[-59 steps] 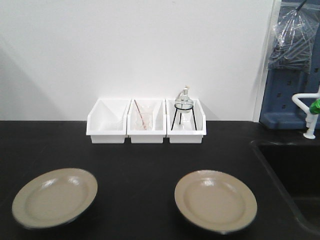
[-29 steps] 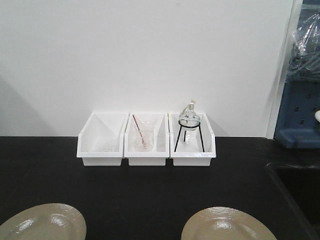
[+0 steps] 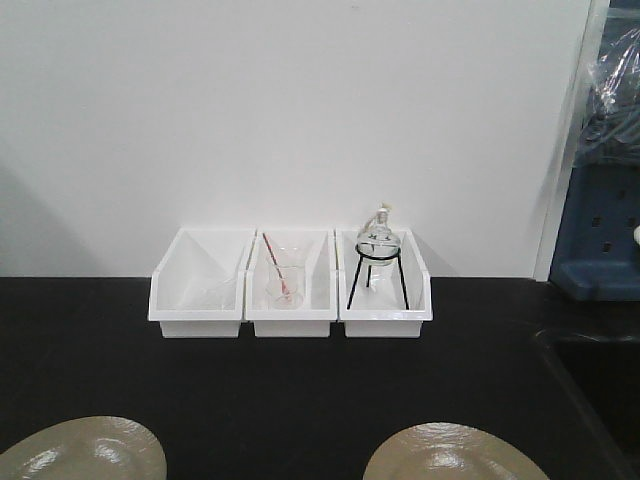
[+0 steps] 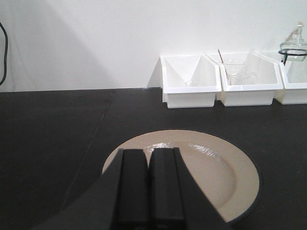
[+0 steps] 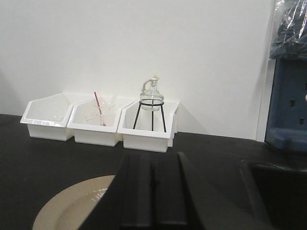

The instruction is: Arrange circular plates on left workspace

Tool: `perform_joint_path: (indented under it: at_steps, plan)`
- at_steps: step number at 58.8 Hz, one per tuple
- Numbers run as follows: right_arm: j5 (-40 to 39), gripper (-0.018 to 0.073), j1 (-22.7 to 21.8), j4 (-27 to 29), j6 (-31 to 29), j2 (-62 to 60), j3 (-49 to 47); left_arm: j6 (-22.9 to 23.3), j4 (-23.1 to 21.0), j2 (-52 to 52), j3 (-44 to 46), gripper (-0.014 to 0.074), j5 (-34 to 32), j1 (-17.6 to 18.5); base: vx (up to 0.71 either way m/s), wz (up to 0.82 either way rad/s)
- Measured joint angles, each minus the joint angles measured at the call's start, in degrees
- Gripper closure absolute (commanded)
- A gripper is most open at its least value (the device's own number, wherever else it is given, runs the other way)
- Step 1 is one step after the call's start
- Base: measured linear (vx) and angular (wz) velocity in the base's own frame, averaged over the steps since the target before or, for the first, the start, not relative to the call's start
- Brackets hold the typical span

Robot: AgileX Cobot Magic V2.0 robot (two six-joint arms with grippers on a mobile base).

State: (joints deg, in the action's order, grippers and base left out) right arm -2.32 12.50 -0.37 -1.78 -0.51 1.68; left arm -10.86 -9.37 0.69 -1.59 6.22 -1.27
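Observation:
Two beige circular plates with dark rims lie flat on the black countertop (image 3: 300, 390). The front view cuts both off at its bottom edge: the left plate (image 3: 85, 452) and the right plate (image 3: 452, 456). In the left wrist view my left gripper (image 4: 148, 151) is shut and empty, hovering over the near part of the left plate (image 4: 216, 165). In the right wrist view my right gripper (image 5: 152, 156) is shut and empty, with the right plate (image 5: 72, 206) low to its left. Neither gripper shows in the front view.
Three white bins stand in a row against the back wall: a left bin (image 3: 198, 292), a middle bin (image 3: 290, 296) with a glass beaker and red rod, and a right bin (image 3: 385, 294) with a glass burner on a tripod. A recessed sink (image 3: 600, 385) is at the right.
The front view has shifted: the bins now sit lower and larger in the frame, and both plates have slid to its bottom edge. The plates keep their places on the counter.

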Motion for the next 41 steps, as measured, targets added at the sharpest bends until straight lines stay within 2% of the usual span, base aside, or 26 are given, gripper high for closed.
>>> perform_joint_path:
  at_steps: [23, 29, 36, 41]
  plan:
    - [-0.22, 0.0559, 0.00, 0.00, 0.00, 0.00, 0.00, 0.00, 0.00, 0.00, 0.00, 0.0594, -0.06, 0.00, 0.00, 0.00]
    - [-2.74, 0.0559, 0.00, 0.00, 0.00, 0.00, 0.05, 0.00, 0.00, 0.00, 0.00, 0.0594, -0.73, 0.00, 0.00, 0.00]
    - [-9.18, 0.0559, 0.00, 0.00, 1.78, 0.00, 0.05, 0.79, -1.67, 0.00, 0.00, 0.0594, -4.47, 0.00, 0.00, 0.00]
    - [-12.60, 0.0559, 0.00, 0.00, 4.49, 0.00, -0.35, 2.93, -5.09, 0.00, 0.00, 0.0594, -10.94, 0.00, 0.00, 0.00]
